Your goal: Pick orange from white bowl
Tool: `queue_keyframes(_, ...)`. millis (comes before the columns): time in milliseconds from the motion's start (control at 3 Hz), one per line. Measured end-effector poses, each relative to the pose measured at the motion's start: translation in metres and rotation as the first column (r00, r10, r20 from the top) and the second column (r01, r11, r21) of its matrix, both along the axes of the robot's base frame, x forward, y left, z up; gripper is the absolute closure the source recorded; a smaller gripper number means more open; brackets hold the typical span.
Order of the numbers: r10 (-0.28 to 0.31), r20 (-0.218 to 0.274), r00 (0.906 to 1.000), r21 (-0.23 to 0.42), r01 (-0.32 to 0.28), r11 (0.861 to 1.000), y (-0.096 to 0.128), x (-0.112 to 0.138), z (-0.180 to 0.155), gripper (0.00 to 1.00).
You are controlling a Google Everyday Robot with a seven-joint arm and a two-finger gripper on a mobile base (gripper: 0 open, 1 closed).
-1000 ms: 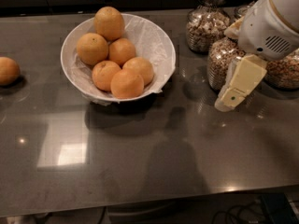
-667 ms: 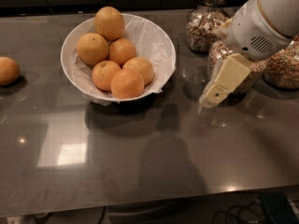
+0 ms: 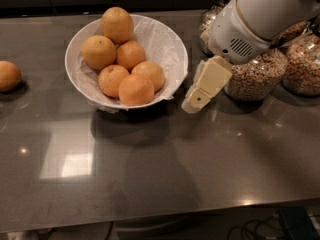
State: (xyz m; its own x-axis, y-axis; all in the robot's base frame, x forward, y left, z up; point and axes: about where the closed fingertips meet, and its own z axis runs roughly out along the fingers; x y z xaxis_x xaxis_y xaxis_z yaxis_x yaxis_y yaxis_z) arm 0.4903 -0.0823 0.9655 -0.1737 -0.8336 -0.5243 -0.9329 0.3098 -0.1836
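The claw is seen at the right of the white bowl, just beside its near-right rim and well above the surface. It is held tilted, its cream-coloured tip pointed down and to the left, beneath the bulky white arm that enters from the upper right corner. Whether the claw is spread or pressed together cannot be told from this view, and nothing is seen to be held in it.

Six oranges are heaped in the bowl, which is lined with crinkled white paper. The orange nearest the claw is lodged against the right side of the heap, and no contact between it and the claw is seen. A paler, taller orange is placed at the far rim.

A lone seventh orange is set on the surface at the left edge, well apart from the bowl. Glass jars of cereal are ranged at the right, behind the claw and partly hidden by the arm.
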Motion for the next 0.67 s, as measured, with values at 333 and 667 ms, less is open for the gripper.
queue_keyframes(333, 0.000, 0.000, 1.0000, 0.001, 0.000, 1.000, 0.000, 0.000, 0.000, 0.00)
queue_keyframes(667, -0.015, -0.004, 0.9999, 0.061, 0.015, 0.998, 0.011, 0.000, -0.006, 0.00)
